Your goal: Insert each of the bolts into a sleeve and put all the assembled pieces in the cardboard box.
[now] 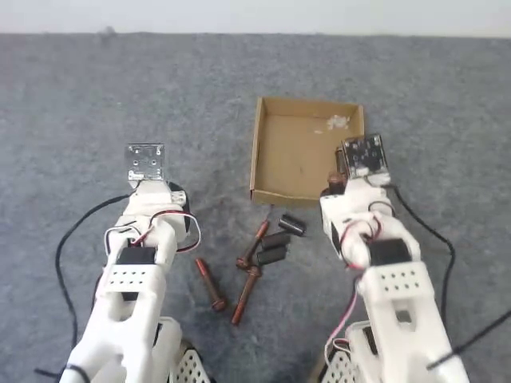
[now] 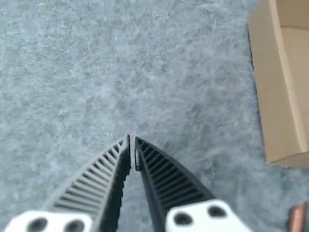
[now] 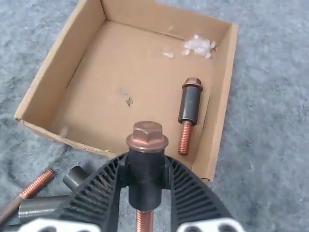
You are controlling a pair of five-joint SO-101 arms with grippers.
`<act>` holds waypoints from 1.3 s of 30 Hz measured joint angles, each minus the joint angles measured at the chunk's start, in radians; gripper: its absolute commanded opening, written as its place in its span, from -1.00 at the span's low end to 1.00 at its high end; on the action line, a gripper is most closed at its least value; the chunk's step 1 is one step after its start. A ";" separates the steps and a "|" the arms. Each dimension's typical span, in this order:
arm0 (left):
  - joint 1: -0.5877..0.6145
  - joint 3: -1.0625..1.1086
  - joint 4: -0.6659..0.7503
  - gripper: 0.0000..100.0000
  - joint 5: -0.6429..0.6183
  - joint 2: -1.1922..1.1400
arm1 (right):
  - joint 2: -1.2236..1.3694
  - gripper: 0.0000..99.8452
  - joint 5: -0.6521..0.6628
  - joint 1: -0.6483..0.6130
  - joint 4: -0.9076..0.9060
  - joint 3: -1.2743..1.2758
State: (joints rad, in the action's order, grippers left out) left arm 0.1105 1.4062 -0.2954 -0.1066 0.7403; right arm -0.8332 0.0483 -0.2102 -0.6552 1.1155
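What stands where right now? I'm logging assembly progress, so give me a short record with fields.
Open brown cardboard box: holds one assembled bolt-and-sleeve piece
Right hand: shut on a dark metal sleeve with a copper hex bolt seated in it, by the box's near wall
Left hand: shut, empty, above the grey carpet
Loose on carpet: three copper bolts, three dark sleeves, between the arms

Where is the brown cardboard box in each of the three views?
High view: brown cardboard box, upper centre, slightly right.
Left wrist view: one wall, aside from the shut left hand.
Right wrist view: whole box, beyond the right hand gripping a sleeved copper bolt.
Shared landmark: grey carpet.
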 measured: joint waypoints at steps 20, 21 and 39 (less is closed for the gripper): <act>0.000 0.000 -0.006 -0.96 0.025 0.000 | 0.810 -0.99 0.003 0.002 -0.192 -0.806; 0.000 0.000 -0.006 -0.96 0.025 0.000 | 0.853 -0.99 0.003 0.002 -0.192 -0.836; -0.014 -0.032 0.003 -0.96 0.026 -0.060 | 1.324 -0.81 0.006 0.068 -0.247 -1.220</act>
State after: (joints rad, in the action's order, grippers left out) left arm 0.0967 1.3740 -0.2923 -0.0806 0.6805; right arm 0.4910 0.0545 -0.1427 -0.9022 -0.1043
